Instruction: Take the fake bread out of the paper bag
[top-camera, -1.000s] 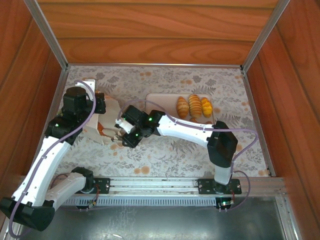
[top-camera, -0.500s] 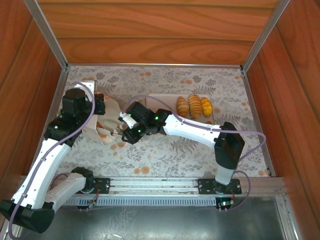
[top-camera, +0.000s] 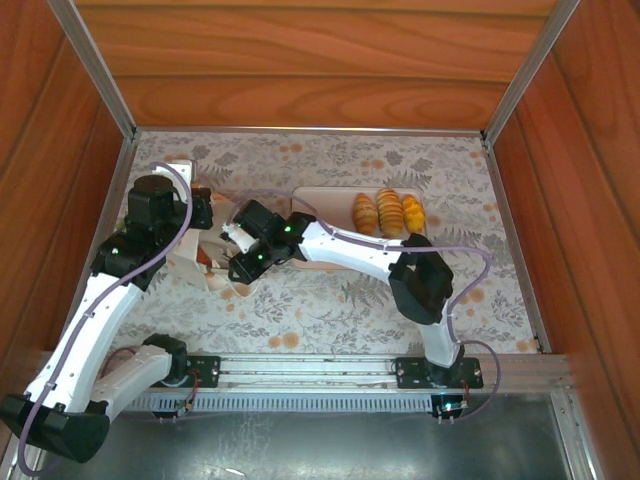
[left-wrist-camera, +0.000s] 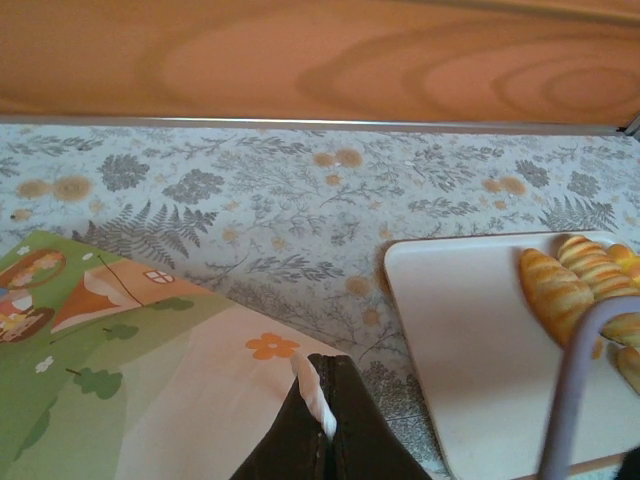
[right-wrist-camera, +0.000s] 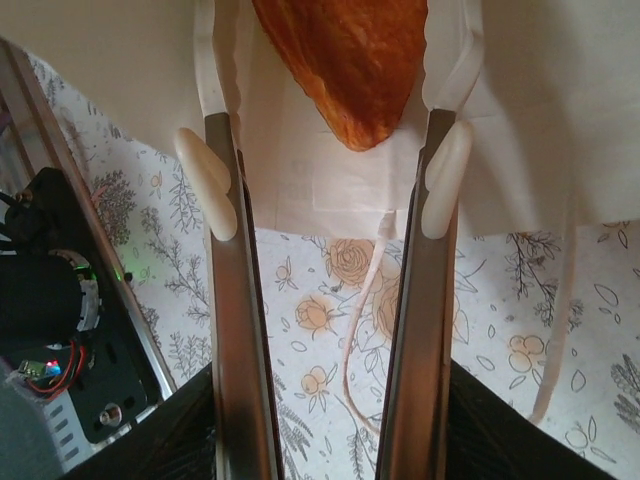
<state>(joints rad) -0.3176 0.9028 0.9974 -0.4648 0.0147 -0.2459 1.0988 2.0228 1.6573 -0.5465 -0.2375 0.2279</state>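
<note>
**Right gripper arrives at the bag mouth**

The paper bag (top-camera: 213, 262) sits at the left of the table. The left gripper (left-wrist-camera: 325, 420) is pinched tight on a white strip at its edge. At least four pieces of fake bread (top-camera: 389, 213) already lie on the tray (top-camera: 325, 205), far right. In the last second the right gripper (right-wrist-camera: 325, 180) has swung left to the bag's mouth. Its jaws are spread and empty, lined up on a brown pastry (right-wrist-camera: 345, 70) still inside, so a grasp looks imminent.

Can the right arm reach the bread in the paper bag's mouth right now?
Probably yes: the right hand is open, its fingers either side of the bread at the paper bag mouth, with nothing between.
</note>
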